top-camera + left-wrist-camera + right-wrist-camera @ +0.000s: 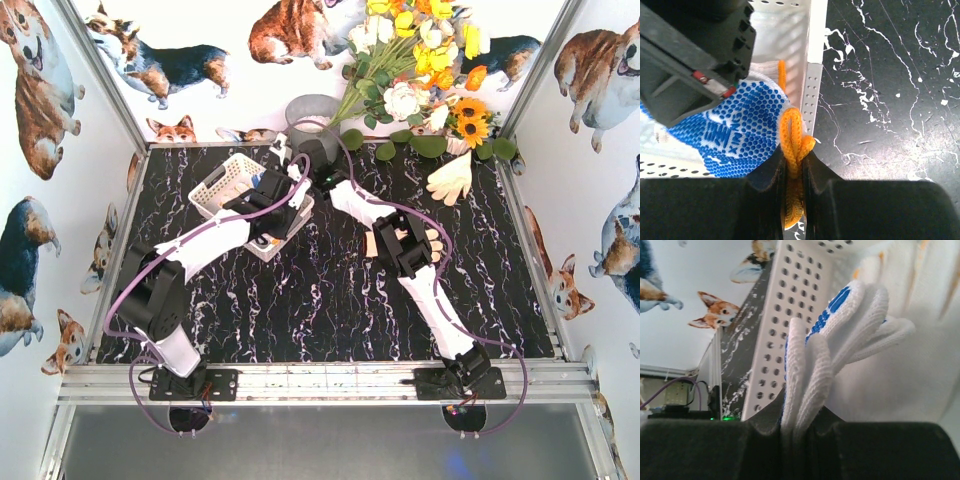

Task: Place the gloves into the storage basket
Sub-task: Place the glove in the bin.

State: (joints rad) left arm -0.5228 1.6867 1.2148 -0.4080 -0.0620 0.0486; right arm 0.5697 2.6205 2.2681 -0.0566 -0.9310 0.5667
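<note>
left end effector [793,165]: pinching orange cuff loop of blue-dotted glove [740,130], at storage basket [812,85] rim | right end effector [800,427]: pinching glove's white fingertips beside basket wall

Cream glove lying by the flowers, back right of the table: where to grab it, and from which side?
Pinch the cream glove across its flat middle, coming down from above on the table-centre side. It lies flat on the table, and the flowers crowd its far edge, so a low approach from there looks blocked.

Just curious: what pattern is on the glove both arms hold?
Blue dots on white glove, best in left wrist view.
</note>
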